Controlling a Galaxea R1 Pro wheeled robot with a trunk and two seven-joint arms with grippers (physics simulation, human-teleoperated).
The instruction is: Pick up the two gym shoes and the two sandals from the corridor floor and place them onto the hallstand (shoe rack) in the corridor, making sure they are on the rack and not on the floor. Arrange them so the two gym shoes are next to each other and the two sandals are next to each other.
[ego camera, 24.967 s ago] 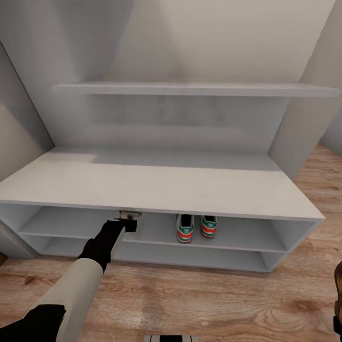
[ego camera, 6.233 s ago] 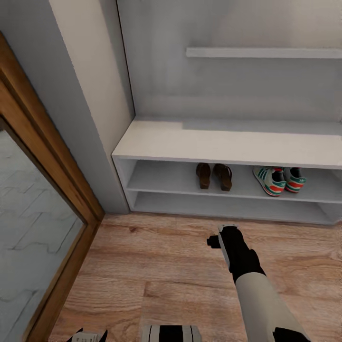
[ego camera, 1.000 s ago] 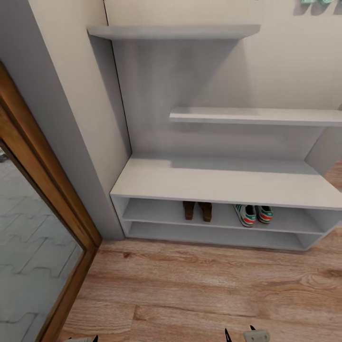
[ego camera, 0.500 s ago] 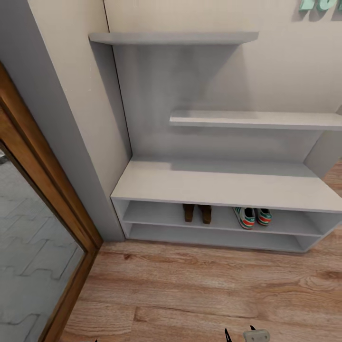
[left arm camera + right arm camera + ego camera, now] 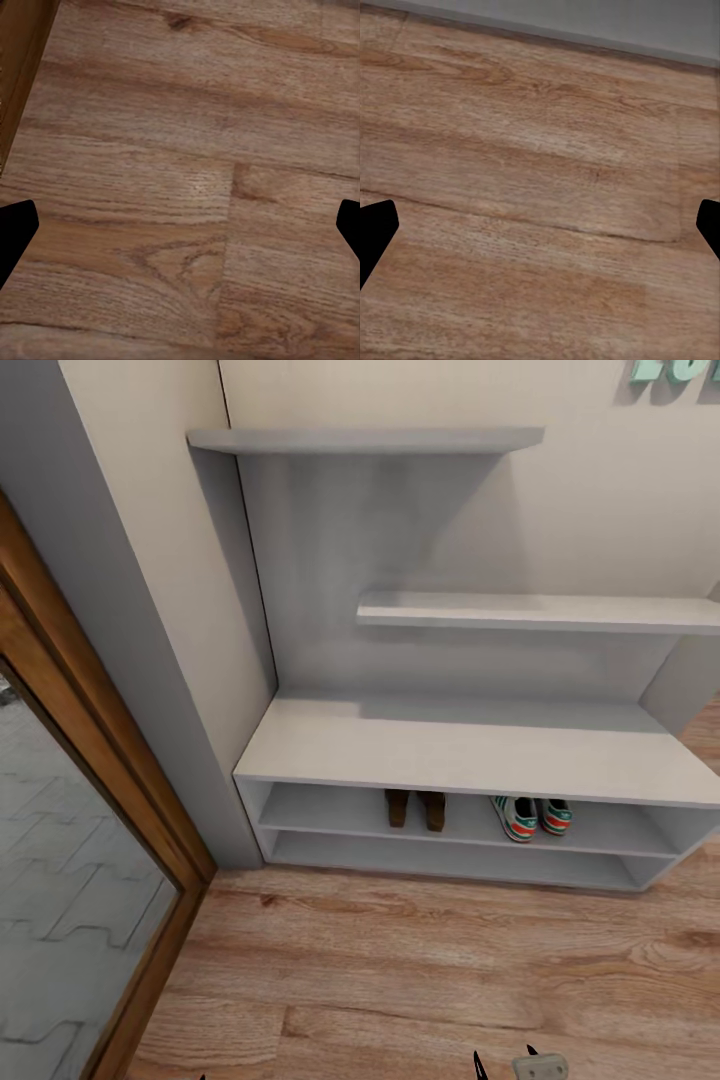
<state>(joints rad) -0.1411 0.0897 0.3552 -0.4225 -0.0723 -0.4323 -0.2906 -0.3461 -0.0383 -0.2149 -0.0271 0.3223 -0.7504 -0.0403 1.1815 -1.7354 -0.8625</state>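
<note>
From my head camera the hallstand (image 5: 470,750) takes up the middle of the corridor, its bench tabletop bare, two staggered wall shelves above it and two low open shelves beneath, standing on the corridor floor (image 5: 420,970). On its upper low shelf, near 5 o'clock from the bench's centre, the two gym shoes (image 5: 532,816) sit side by side; just beside them toward 9 o'clock stand the two sandals (image 5: 417,806), also paired. No shoe lies on the floor that I can see, so I judge the job done. The sneakers should be light and soft-sided, best pinched at the heel collar; the sandals look stiffer, their wedge soles the firmest hold. Both wrist cameras look down at bare planks: the left tool (image 5: 180,232) and right tool (image 5: 540,232) are spread wide, holding nothing.
</note>
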